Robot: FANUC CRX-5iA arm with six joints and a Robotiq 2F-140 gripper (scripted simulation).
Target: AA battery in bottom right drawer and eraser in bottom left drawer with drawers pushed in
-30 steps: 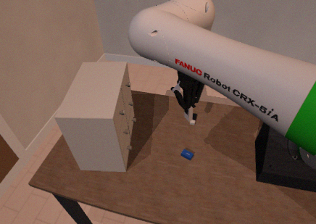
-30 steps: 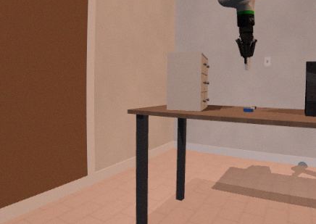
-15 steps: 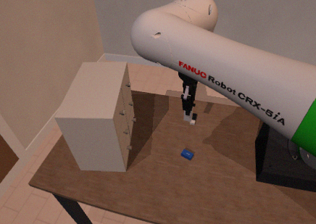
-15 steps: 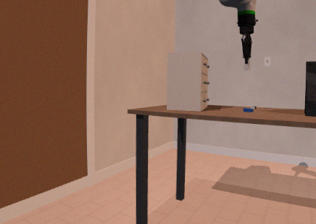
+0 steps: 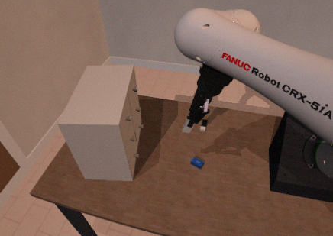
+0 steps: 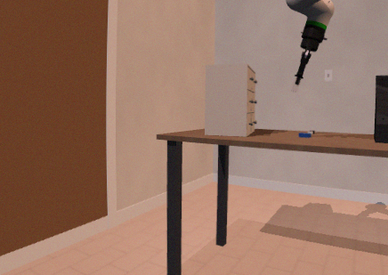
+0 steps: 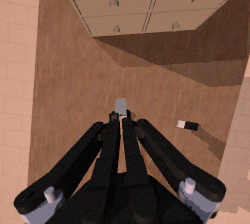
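The small beige chest [image 5: 100, 121] [image 6: 226, 99] stands on the left part of the table, and its drawers look pushed in. The wrist view shows its bottom drawers [image 7: 146, 21] at the top edge. The AA battery [image 5: 204, 125] [image 7: 187, 125], black with a white end, lies on the table near the middle back. The blue eraser [image 5: 197, 163] [image 6: 304, 134] lies nearer the front. My gripper [image 5: 188, 126] [image 6: 296, 84] [image 7: 121, 105] is shut and empty. It hangs well above the table, in front of the chest, with the battery below and to one side.
The wooden table [image 5: 160, 198] [image 6: 267, 139] has edges close to the chest on the left and front. The black robot base [image 5: 294, 160] [image 6: 381, 108] stands at the table's right side. The big white arm [image 5: 267, 72] hides part of the back right.
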